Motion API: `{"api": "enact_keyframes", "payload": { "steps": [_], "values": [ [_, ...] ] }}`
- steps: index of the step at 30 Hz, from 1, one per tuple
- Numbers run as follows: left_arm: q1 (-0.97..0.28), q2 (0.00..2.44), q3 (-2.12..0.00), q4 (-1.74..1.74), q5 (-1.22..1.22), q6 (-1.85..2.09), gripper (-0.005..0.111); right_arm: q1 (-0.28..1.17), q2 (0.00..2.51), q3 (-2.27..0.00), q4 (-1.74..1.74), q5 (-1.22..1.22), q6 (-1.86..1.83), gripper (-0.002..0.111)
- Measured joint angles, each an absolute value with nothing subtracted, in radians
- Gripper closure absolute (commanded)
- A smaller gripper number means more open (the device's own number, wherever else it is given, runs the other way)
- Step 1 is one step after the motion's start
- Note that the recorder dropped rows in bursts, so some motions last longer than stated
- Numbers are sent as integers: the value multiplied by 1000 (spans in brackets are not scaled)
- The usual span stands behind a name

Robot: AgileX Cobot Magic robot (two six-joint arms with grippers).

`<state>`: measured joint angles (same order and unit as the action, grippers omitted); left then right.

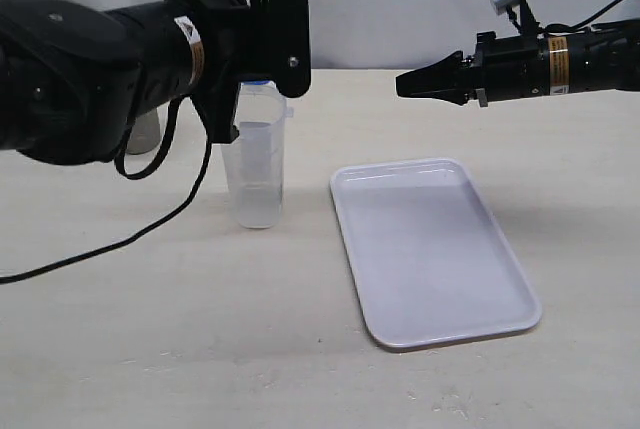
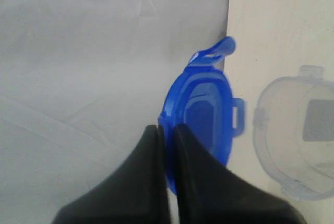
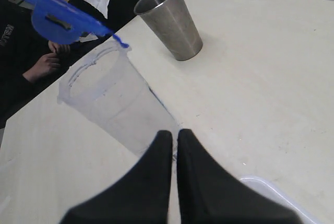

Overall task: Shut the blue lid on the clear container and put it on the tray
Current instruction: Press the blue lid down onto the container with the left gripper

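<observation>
Presently the left pincer (image 2: 166, 129) grips the blue lid (image 2: 201, 114); the right pincer (image 3: 174, 132) is closed.

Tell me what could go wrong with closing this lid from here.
1. The left gripper pinches only the edge of the blue lid, so it may twist or slip when pressed.
2. The clear container stands unheld, the right gripper shut and apart from it; a tilted push might tip it.
</observation>
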<state>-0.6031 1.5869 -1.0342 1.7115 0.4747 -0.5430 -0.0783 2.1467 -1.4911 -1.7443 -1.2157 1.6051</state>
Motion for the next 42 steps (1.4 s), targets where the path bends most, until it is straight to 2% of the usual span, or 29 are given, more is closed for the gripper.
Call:
{"api": "enact_keyframes", "payload": {
  "steps": [5, 42],
  "values": [
    [-603, 1587, -1009, 1735, 460, -641, 107, -78, 2147, -1491, -1744, -1216, 1603, 104],
    [-603, 1614, -1003, 1658, 413, -649, 107, -78, 2147, -1491, -1744, -1216, 1603, 104]
  ]
}}
